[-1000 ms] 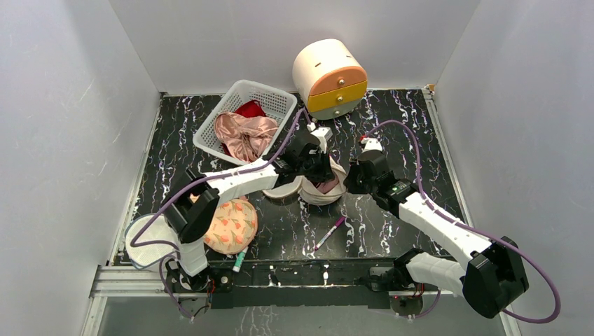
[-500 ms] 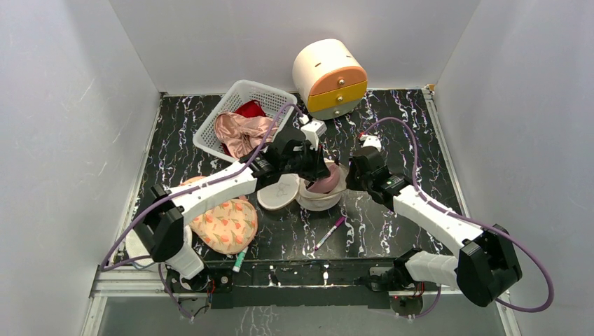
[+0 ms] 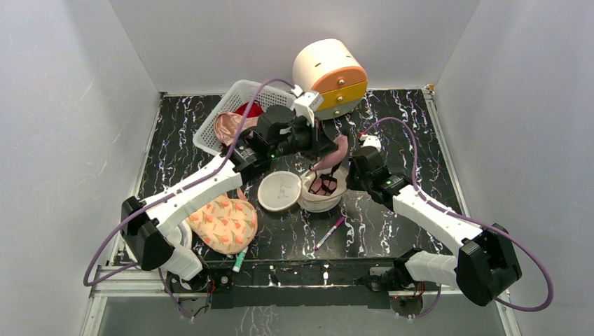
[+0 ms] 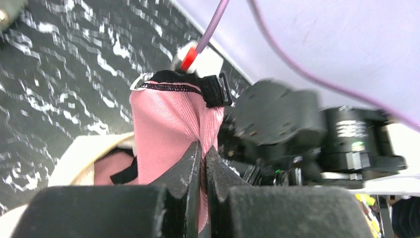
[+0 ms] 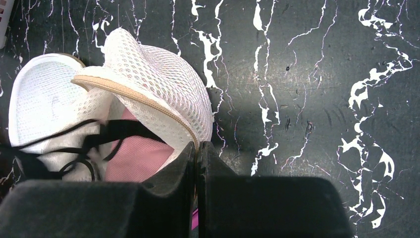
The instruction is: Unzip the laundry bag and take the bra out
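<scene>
The laundry bag (image 3: 319,201) lies unzipped mid-table, its round lid (image 3: 279,190) flopped to the left. A pink bra (image 3: 338,151) with black straps hangs half out of the bag's mouth. My left gripper (image 3: 324,145) is raised above the bag and shut on the pink fabric; the left wrist view shows the bra (image 4: 168,119) pinched between the jaws of that gripper (image 4: 202,148). My right gripper (image 3: 345,180) is shut on the bag's right rim. In the right wrist view its jaws (image 5: 197,147) clamp the beige zip edge of the bag (image 5: 158,79), with the bra (image 5: 138,158) inside.
A white lattice basket (image 3: 238,105) of clothes stands at the back left, and a round cream drawer unit (image 3: 329,77) behind the bag. A peach floral padded piece (image 3: 228,224) lies front left. A pink marker (image 3: 329,233) and a teal pen (image 3: 239,260) lie near the front edge.
My left arm has risen and swung back with the bra, drawing it up out of the bag. The lid still lies open to the left. The right gripper kept its hold.
</scene>
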`<state>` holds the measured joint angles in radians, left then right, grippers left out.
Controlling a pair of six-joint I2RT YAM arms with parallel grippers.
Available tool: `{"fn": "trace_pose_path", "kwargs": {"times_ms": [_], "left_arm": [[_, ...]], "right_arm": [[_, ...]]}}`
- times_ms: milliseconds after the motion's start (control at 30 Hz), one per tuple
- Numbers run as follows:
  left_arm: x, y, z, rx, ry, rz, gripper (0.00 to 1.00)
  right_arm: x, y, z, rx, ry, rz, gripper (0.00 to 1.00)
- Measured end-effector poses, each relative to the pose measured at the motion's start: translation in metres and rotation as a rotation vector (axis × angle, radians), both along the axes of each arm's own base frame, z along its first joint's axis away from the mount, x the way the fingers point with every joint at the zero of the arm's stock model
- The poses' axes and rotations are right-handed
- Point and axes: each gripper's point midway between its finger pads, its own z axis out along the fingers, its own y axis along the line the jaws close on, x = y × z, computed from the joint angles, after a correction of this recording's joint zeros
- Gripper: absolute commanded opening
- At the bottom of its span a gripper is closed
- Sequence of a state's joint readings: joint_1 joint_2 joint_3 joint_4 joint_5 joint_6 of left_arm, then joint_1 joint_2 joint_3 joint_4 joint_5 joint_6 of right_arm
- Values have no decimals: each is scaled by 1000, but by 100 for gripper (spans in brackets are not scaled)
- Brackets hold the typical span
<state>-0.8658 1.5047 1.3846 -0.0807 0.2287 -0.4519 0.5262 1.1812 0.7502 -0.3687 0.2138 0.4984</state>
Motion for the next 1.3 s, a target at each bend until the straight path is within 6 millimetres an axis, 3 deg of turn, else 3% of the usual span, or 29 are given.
{"fn": "trace_pose_path", "kwargs": {"times_ms": [267,600,800,1000,1200,1300], "left_arm": [[3,4,114,-163,-186,18,0],[-1,34,216,-238,-384,76,0],[-11,55,294,-314,-528,103,0],[-20,71,329,-356,-621,121,0],[-20,80,344,-357,-701,145,0],[-7,86,348,-317,-751,211,0]], "right_arm": [[0,-1,-1,-3,0,-4,0],[2,-4,0,-13,-8,-18,0],[4,-6,1,-20,-16,-29,0],[5,-7,1,-25,-20,-39,0],[5,-8,1,-26,-21,-42,0],[5,-8,1,-28,-23,-45,0]]}}
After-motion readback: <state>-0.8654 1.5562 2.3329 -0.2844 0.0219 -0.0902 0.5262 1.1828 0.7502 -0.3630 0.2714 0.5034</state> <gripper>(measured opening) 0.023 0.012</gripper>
